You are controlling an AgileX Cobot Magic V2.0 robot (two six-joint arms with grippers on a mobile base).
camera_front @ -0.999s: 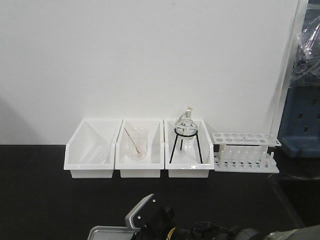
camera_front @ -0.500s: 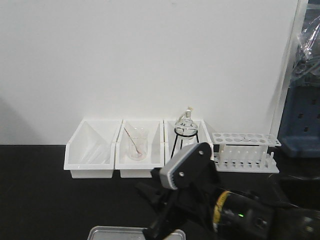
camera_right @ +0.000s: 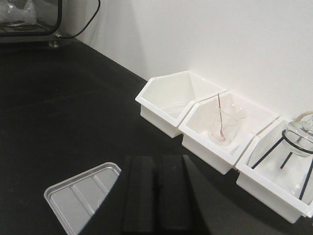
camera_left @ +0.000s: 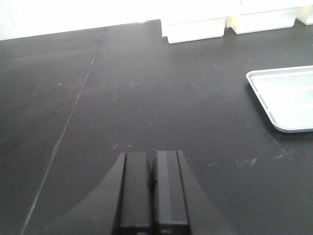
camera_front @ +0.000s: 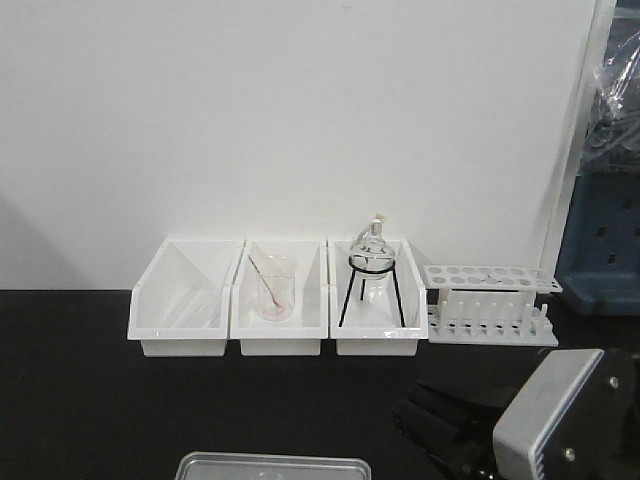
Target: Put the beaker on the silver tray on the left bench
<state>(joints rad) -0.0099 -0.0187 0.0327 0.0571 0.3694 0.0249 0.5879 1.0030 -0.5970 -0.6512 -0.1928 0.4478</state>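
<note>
The silver tray (camera_front: pixel 270 466) lies on the black left bench (camera_front: pixel 80 400) at the bottom edge of the front view. It also shows in the left wrist view (camera_left: pixel 288 98) and the right wrist view (camera_right: pixel 78 200). The small clear beaker does not show clearly. A faint curved outline on the tray beside my right gripper could be glass; I cannot tell. My right gripper (camera_right: pixel 156 157) is shut and empty, above the bench just right of the tray. My left gripper (camera_left: pixel 152 154) is shut and empty over bare bench, left of the tray.
Three white bins (camera_front: pixel 185 300) stand along the back wall. The middle one holds a beaker with a pinkish rod (camera_front: pixel 273 288); the right one holds a flask on a black wire stand (camera_front: pixel 372 270). A white test tube rack (camera_front: pixel 490 305) stands to their right. My right arm's grey housing (camera_front: pixel 555 425) fills the lower right.
My right arm has swung from the middle, over the tray, to the lower right of the front view. The tray's far rim now shows uncovered.
</note>
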